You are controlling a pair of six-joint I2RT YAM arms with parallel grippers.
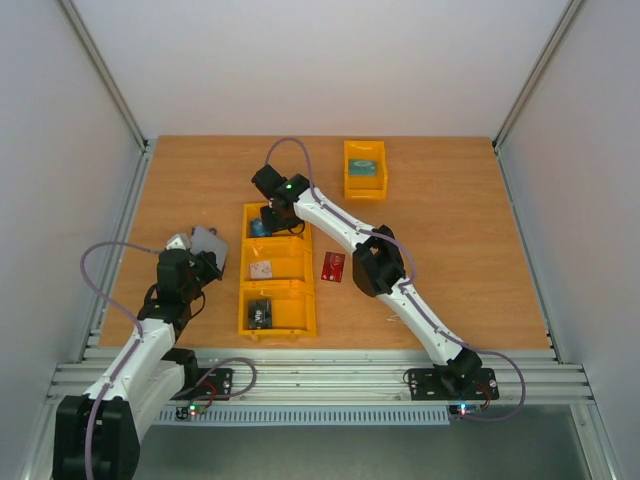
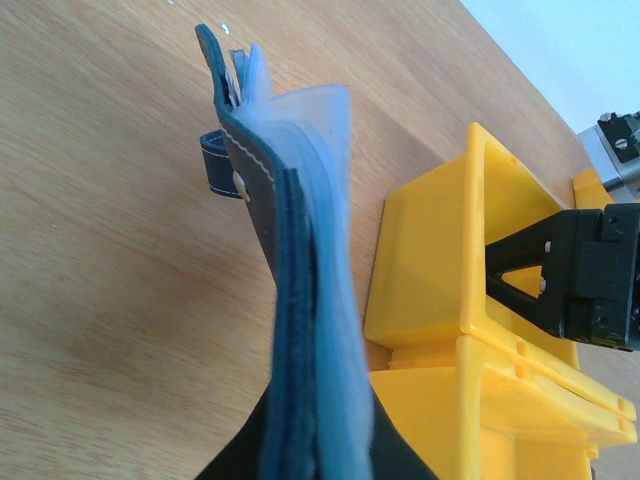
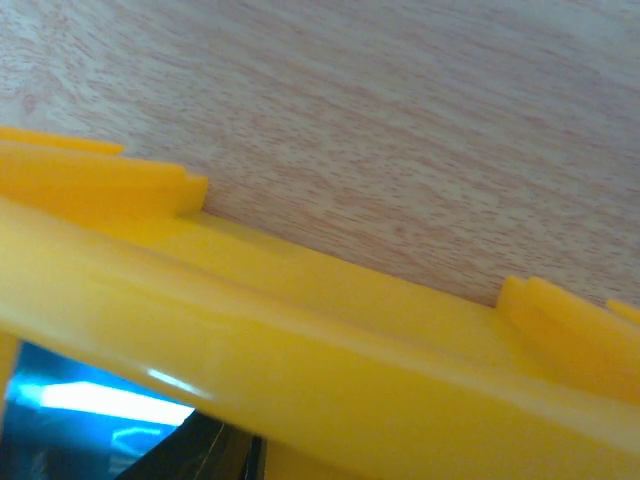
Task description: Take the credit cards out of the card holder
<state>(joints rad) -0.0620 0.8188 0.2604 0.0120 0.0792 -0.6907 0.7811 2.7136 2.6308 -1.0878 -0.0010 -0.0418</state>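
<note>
The card holder [image 1: 207,241] is off the table, held in my left gripper [image 1: 196,254], left of the yellow organizer. In the left wrist view it [image 2: 300,260] stands edge-on, navy outside with pale blue pockets, and its snap strap [image 2: 215,165] sticks out to the left. My left gripper [image 2: 315,465] is shut on its lower end. A red credit card [image 1: 334,266] lies flat on the table right of the organizer. My right gripper [image 1: 268,217] reaches down into the organizer's far compartment, by a blue item [image 1: 258,227]; its jaws are hidden.
The yellow three-compartment organizer [image 1: 243,292] also holds a pale item [image 1: 262,270] in the middle and a dark item [image 1: 260,313] nearest. A separate yellow bin [image 1: 365,186] with a teal item stands at the back. The lower part of the right wrist view is crossed by a yellow wall [image 3: 330,340].
</note>
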